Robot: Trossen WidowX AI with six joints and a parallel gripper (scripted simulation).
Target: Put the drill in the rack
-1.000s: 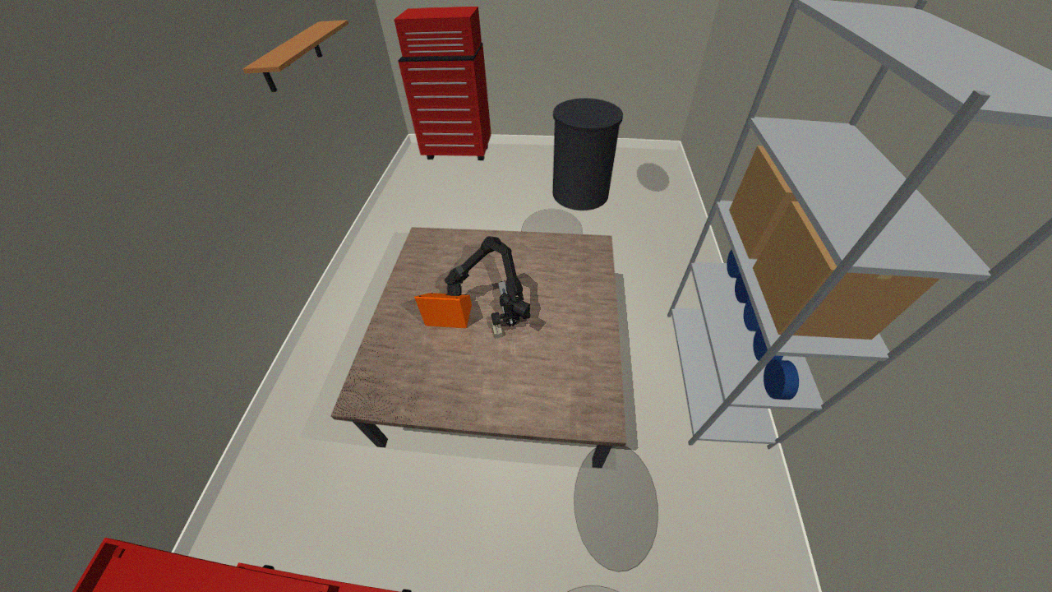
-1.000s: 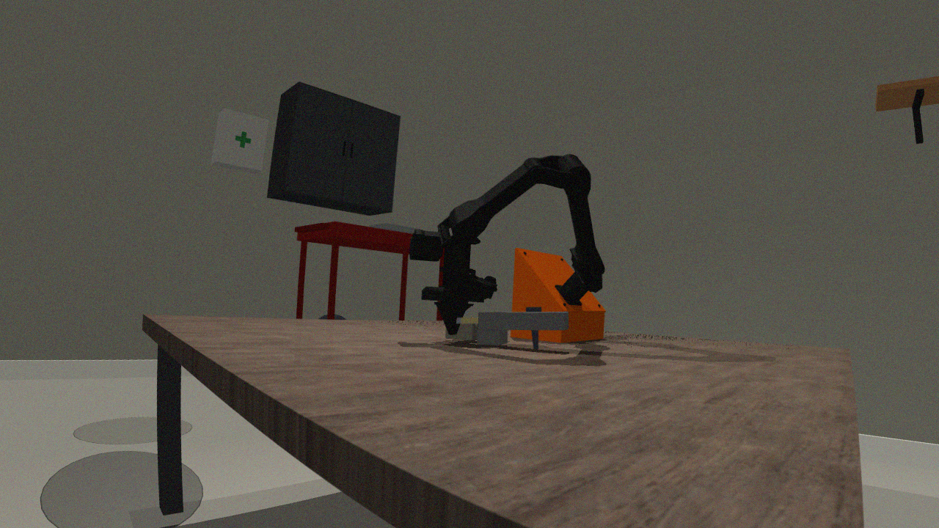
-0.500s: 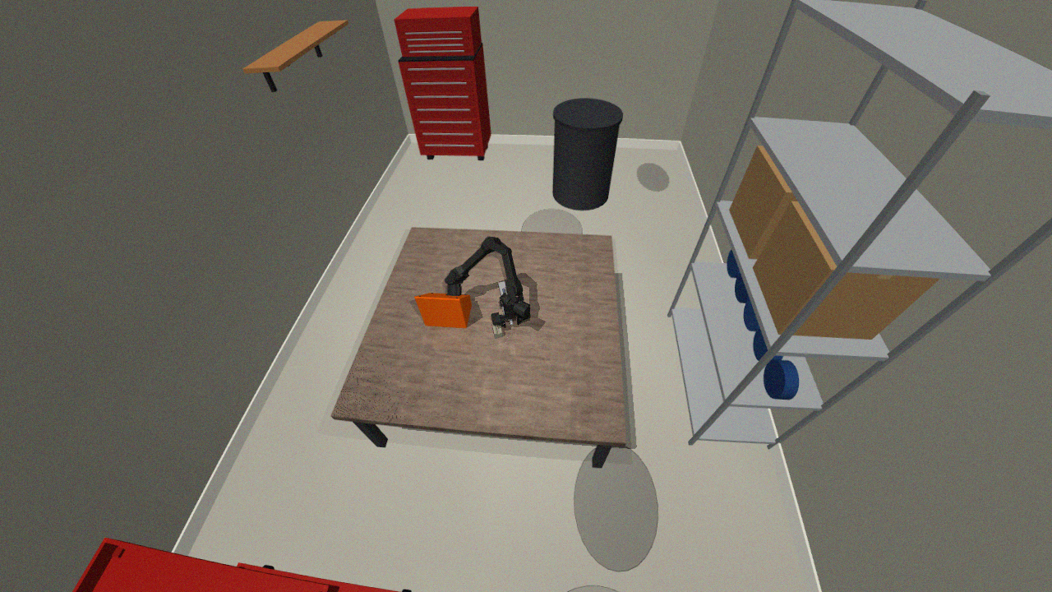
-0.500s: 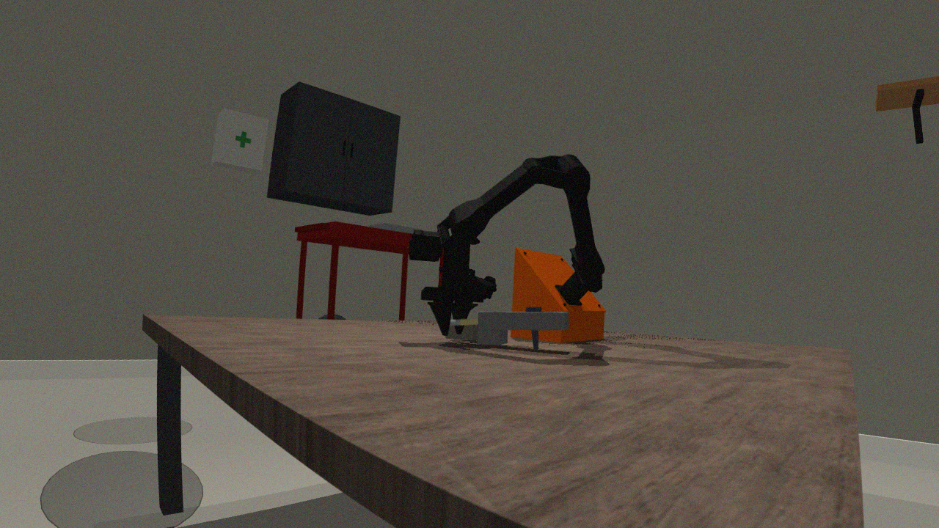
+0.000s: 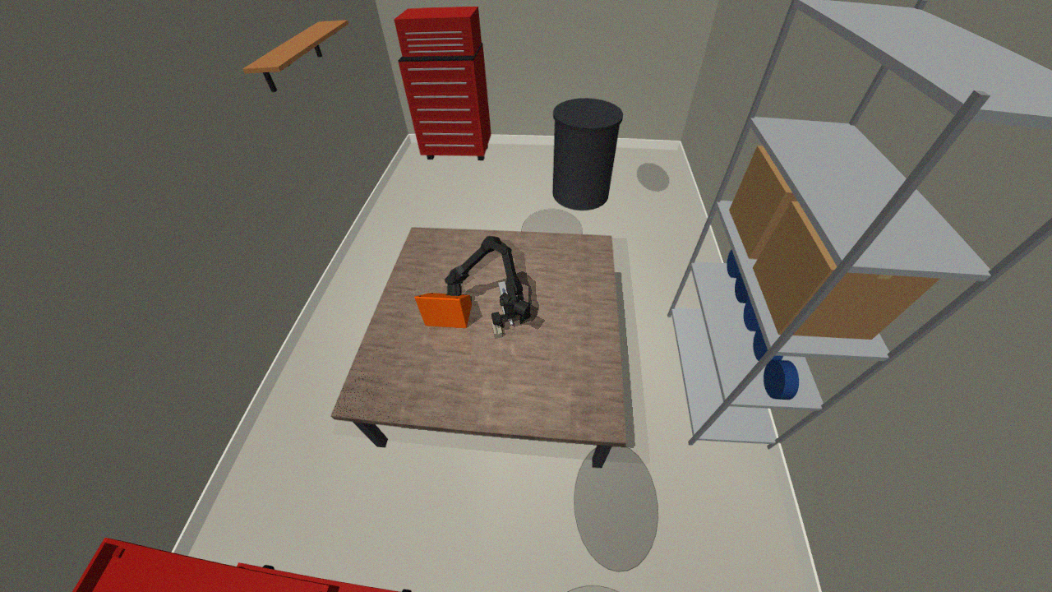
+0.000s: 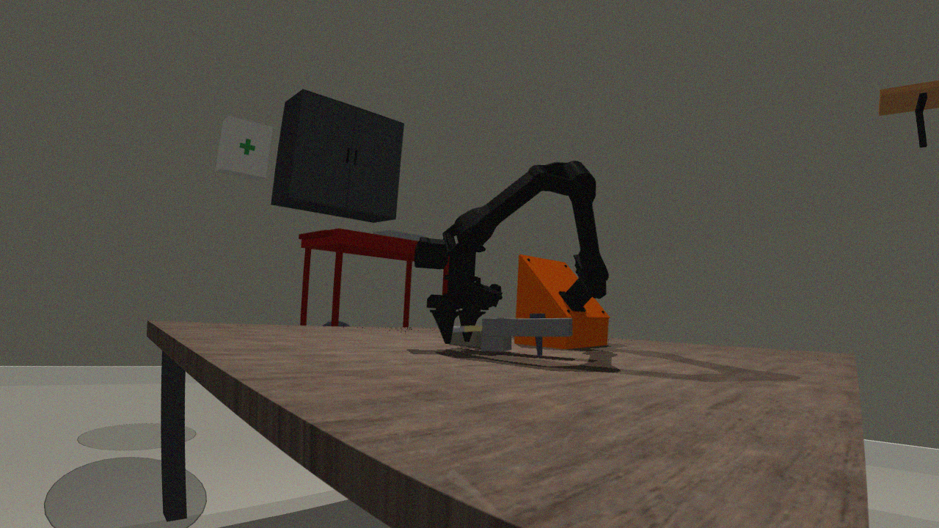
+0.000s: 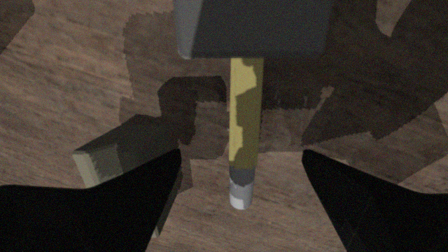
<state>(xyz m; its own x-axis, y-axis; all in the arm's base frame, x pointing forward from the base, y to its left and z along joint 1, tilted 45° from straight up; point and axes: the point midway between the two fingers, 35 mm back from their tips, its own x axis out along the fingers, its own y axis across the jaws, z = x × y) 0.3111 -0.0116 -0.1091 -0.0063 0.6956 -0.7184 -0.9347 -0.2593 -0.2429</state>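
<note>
The drill [image 7: 248, 115] [image 6: 472, 328] is a yellow rod with a grey and white tip. It sticks out of the grey holder [image 7: 259, 28] [image 6: 495, 333], its other end hidden inside. The dark blue key [image 6: 538, 345] stands through the holder's arm in the exterior view. My gripper [image 7: 241, 155] [image 6: 457, 340] is open and empty, low over the table, with one finger on each side of the drill's exposed part. Neither finger touches it in the wrist view. What seems to be the rack, a pale grooved block [image 7: 101, 164] [image 5: 497, 331], lies beside and partly behind the left finger.
An orange wedge-shaped box [image 5: 445, 311] [image 6: 544, 301] stands by the arm's base on the wooden table [image 5: 470, 382] [image 6: 590, 420]. Dark shadows of the arm fall around the holder. The shelving, bin and red cabinet stand off the table.
</note>
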